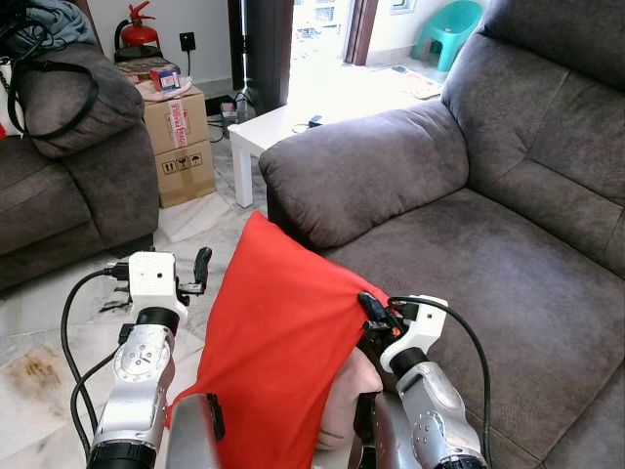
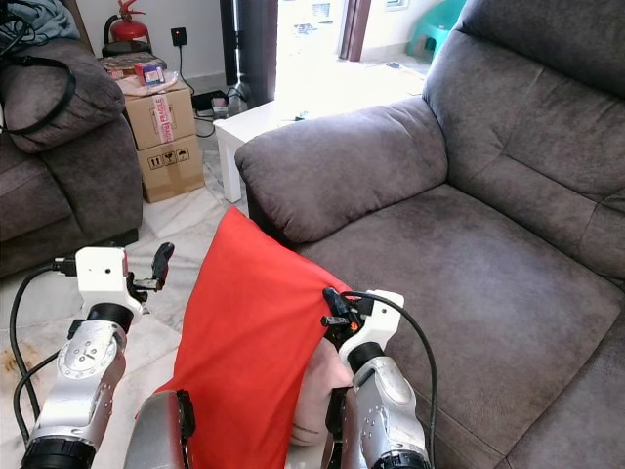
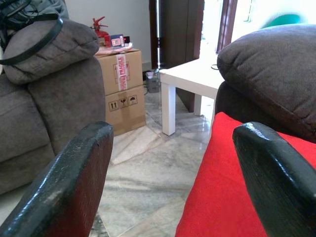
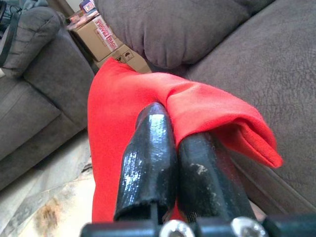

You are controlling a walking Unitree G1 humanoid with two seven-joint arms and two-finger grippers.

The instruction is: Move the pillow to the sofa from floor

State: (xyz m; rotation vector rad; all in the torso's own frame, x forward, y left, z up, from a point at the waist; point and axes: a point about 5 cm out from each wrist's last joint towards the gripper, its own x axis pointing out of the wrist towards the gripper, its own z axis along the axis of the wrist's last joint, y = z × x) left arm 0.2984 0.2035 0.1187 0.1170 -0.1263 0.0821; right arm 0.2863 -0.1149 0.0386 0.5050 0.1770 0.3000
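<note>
Marble floor (image 1: 59, 322) runs between two grey sofas, and right at the front edge of the nearer sofa (image 1: 508, 283) hangs the red pillow (image 1: 278, 342), lifted up off the floor and hanging in front of the base below the armrest. The right gripper (image 4: 173, 148) has its two black fingers pinched tight on a fold at the pillow's upper corner, close to the seat cushion. The left gripper (image 1: 195, 274) is held up beside the pillow's other edge with its fingers spread wide, gripping nothing. So I'd say the pick-up is done and what's left is carrying the pillow over the seat edge and letting go. Something pale sits low behind the pillow; I can't tell what it is. Further off are a white side table (image 1: 269, 132), stacked cardboard boxes (image 1: 181, 137), a fire extinguisher (image 1: 137, 29) and a second sofa (image 1: 59, 166) with a bag (image 1: 39, 29) on it, none of them in the way.
</note>
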